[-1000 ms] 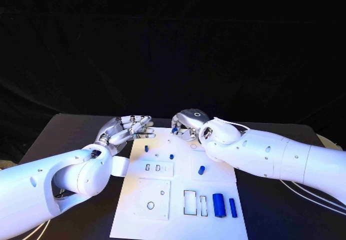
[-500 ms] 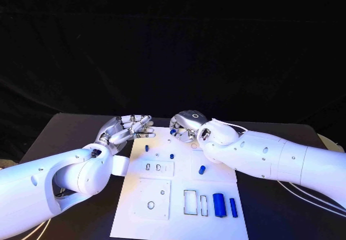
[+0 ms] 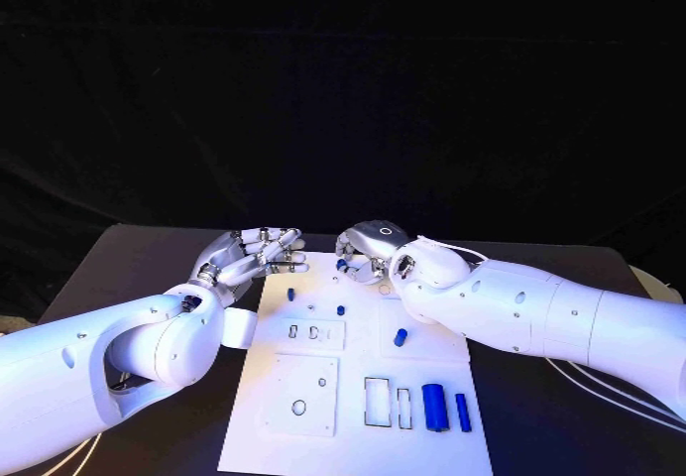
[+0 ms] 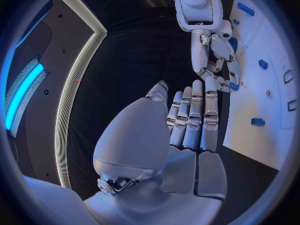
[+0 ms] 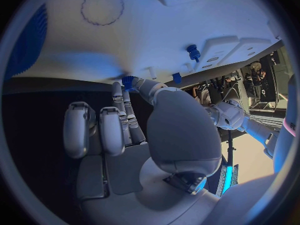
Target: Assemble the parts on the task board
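The white task board [image 3: 358,436] lies lengthwise in the middle of the table. My right hand [image 3: 375,248] hovers over its far edge and is opening around a small blue part [image 5: 128,81] between thumb and fingertip, down on the board [image 5: 187,15]. Beside the board's far left corner my left hand [image 3: 255,256] holds nothing, its fingers stretched out side by side [image 4: 187,120]. Small blue pegs [image 3: 290,294] [image 3: 340,309] stand on the board, and a short blue piece [image 3: 400,337] lies mid-board. Two blue cylinders [image 3: 433,407] [image 3: 462,412] lie near the front right.
Raised white blocks with slots [image 3: 307,333] and holes [image 3: 303,395] sit on the board's left half. Two rectangular outlines [image 3: 378,402] are beside the cylinders. Black table [image 3: 143,268] surrounds the board; cables [image 3: 615,392] trail at the right.
My right hand and forearm have edged slightly left over the board's far edge, now letting go of the blue part. The left hand has stayed put.
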